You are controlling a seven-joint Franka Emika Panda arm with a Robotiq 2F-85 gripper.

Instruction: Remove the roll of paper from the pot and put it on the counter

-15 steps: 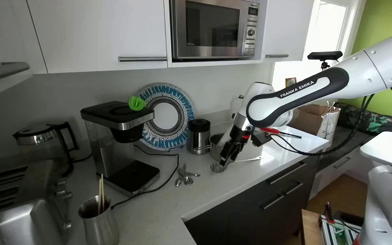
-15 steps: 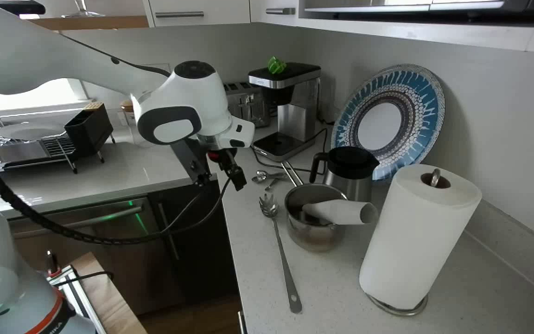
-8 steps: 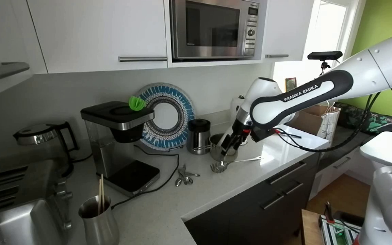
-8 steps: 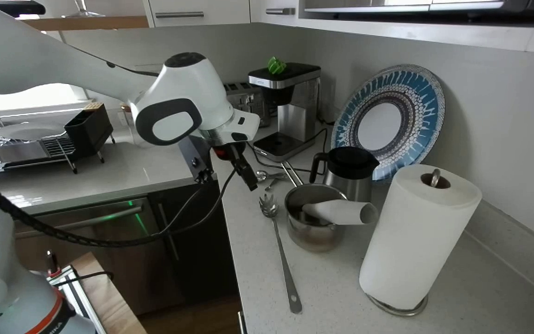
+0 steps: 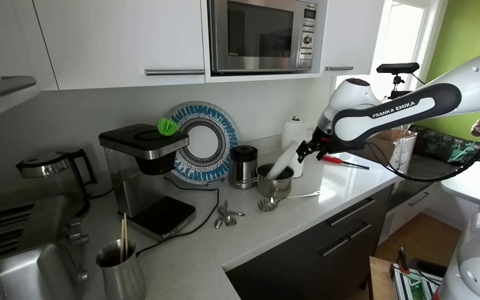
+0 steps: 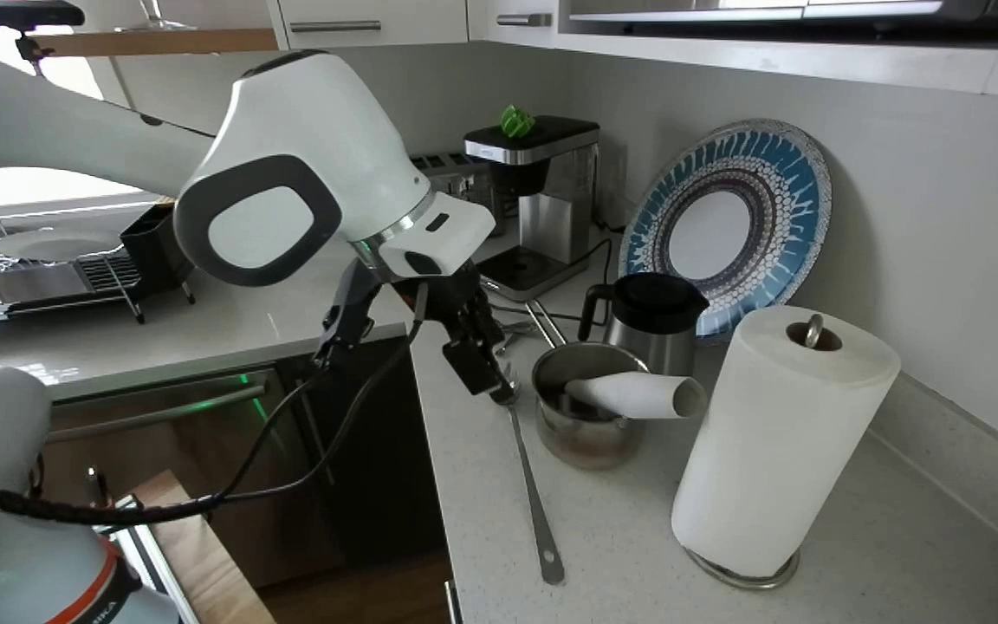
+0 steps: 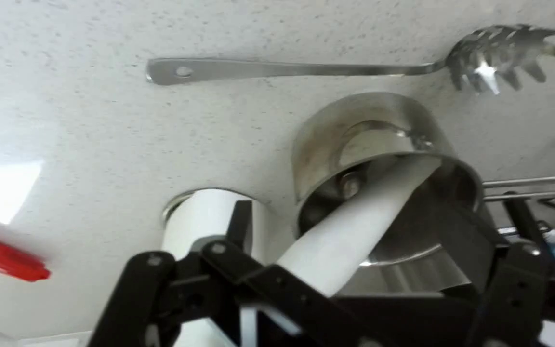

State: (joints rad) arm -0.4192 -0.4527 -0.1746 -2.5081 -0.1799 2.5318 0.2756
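— What surrounds the coffee maker (image 5: pixel 140 187) in an exterior view?

— A patterned plate (image 5: pixel 202 141) on edge at two o'clock, a dark-lidded steel jug (image 5: pixel 243 170) at three, metal spoons (image 5: pixel 226 216) at four.

— And farther round?

— A steel cup (image 5: pixel 122 277) holding pale sticks (image 5: pixel 122 241), between six and seven; a toaster (image 5: pixel 23 246), cut off by the frame, at eight.

— The wrist view?

— A pasta server (image 7: pixel 301 69), toothed head toward three o'clock. From the middle of that view, a red tool (image 7: pixel 5 257) lies between eight and nine.
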